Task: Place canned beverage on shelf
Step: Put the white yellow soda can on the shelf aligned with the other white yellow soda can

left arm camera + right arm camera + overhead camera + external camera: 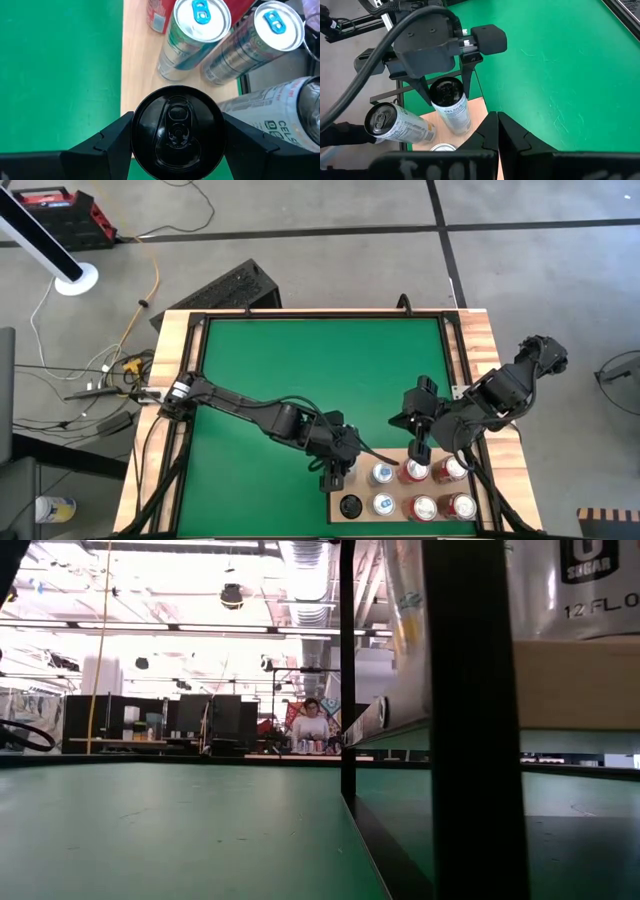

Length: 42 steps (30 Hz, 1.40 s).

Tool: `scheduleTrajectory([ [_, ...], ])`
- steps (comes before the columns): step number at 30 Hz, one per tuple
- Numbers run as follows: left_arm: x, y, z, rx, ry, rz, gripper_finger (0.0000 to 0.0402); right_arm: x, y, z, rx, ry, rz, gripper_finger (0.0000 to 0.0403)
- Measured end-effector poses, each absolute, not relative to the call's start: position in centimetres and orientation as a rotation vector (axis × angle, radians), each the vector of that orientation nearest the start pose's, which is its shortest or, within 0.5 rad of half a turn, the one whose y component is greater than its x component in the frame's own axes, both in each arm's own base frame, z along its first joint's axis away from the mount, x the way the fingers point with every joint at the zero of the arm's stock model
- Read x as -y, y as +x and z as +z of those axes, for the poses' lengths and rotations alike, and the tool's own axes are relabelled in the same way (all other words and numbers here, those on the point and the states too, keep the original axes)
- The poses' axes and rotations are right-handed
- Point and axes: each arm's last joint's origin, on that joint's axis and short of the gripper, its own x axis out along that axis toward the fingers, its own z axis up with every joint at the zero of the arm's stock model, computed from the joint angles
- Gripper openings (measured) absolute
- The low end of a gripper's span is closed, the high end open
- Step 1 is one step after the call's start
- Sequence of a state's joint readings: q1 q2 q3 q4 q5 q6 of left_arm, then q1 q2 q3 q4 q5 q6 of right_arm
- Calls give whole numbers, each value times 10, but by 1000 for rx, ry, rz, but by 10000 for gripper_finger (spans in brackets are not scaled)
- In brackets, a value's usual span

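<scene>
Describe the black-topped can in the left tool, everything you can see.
The black-topped can is a slim metal beverage can with a black lid, its pull tab unopened, and a pale silver-white printed body, seen in the right wrist view. It stands upright at the corner of the pale wood shelf, by the green mat's edge. The left tool grips it, one dark finger on each side just under the rim. Other cans stand close by; none visibly touches it.

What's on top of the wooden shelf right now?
Cans stand on the shelf: two blue-tabbed silver ones, red ones, and a black-topped can at its edge, gripped by the left gripper. The arms cover part of the shelf, so the count is unsure.
</scene>
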State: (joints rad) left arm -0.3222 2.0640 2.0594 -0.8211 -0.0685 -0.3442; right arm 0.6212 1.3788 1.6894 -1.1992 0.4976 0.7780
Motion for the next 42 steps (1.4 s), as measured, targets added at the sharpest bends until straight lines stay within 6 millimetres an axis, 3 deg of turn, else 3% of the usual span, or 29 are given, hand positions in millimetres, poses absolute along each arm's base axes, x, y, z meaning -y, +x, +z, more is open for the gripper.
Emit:
scheduleTrajectory([
  [24,147,435,318,-859,-150,-146,231,-130,206,422,-737,268,-178,22],
  [32,147,435,315,-873,-153,-141,325,-130,206,422,-737,268,-178,22],
  [42,147,436,316,-862,-173,-134,326,-130,206,422,-737,268,-178,22],
])
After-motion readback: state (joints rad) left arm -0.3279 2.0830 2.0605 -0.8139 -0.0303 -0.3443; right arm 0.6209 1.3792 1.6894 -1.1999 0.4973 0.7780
